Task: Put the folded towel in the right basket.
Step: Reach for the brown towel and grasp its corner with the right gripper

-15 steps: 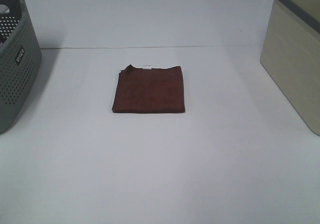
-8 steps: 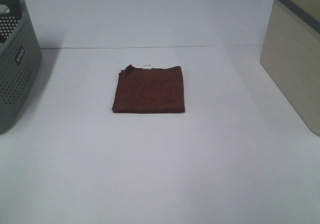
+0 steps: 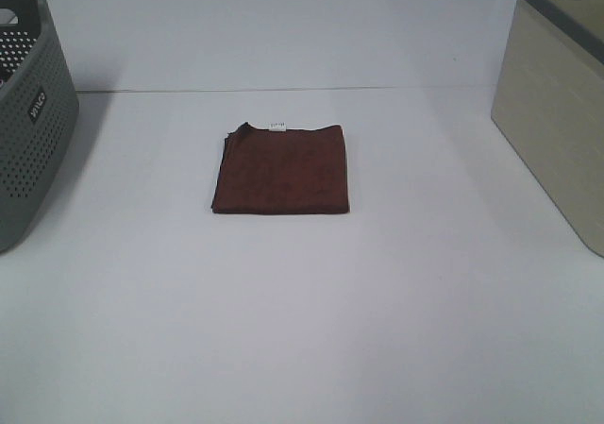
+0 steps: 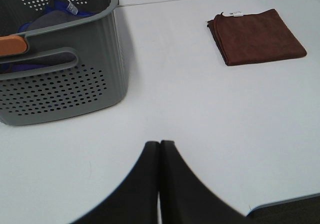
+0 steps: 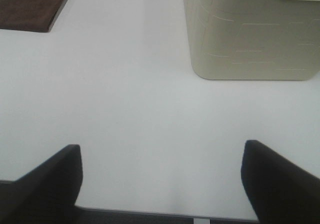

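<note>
The folded brown towel (image 3: 282, 168) lies flat on the white table, a small white tag at its far edge. It also shows in the left wrist view (image 4: 256, 36) and, in part, in the right wrist view (image 5: 31, 6). The right basket (image 3: 555, 103) is beige with a grey rim and stands at the table's right edge; it also shows in the right wrist view (image 5: 252, 30). My left gripper (image 4: 160, 145) is shut and empty, near the table's front edge. My right gripper (image 5: 161, 159) is open and empty, also near the front edge. Neither gripper shows in the exterior high view.
A grey perforated basket (image 3: 28, 122) stands at the left edge and holds blue, grey and orange items (image 4: 45, 19). The table's front edge (image 4: 285, 204) shows beside the left gripper.
</note>
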You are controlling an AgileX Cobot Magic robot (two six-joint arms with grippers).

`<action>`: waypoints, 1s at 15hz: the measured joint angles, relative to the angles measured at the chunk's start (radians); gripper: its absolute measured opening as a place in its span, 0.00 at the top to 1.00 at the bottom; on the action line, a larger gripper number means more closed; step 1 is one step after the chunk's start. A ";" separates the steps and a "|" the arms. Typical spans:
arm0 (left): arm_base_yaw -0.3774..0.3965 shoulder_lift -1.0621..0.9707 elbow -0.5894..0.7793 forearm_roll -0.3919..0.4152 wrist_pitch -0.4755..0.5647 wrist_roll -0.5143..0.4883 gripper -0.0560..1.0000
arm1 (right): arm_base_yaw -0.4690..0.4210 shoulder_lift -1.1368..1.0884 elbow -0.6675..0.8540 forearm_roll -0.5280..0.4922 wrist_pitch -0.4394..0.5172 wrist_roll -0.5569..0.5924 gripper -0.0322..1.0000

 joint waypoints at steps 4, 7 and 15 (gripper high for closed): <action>0.000 0.000 0.000 0.000 0.000 0.000 0.95 | 0.000 0.031 -0.018 -0.035 -0.053 0.000 0.16; 0.000 0.000 0.000 0.000 0.000 0.000 0.95 | 0.000 0.215 -0.061 -0.035 -0.222 0.000 0.16; 0.000 0.000 0.000 0.000 0.000 0.000 0.95 | 0.000 0.946 -0.389 -0.001 -0.320 0.000 0.17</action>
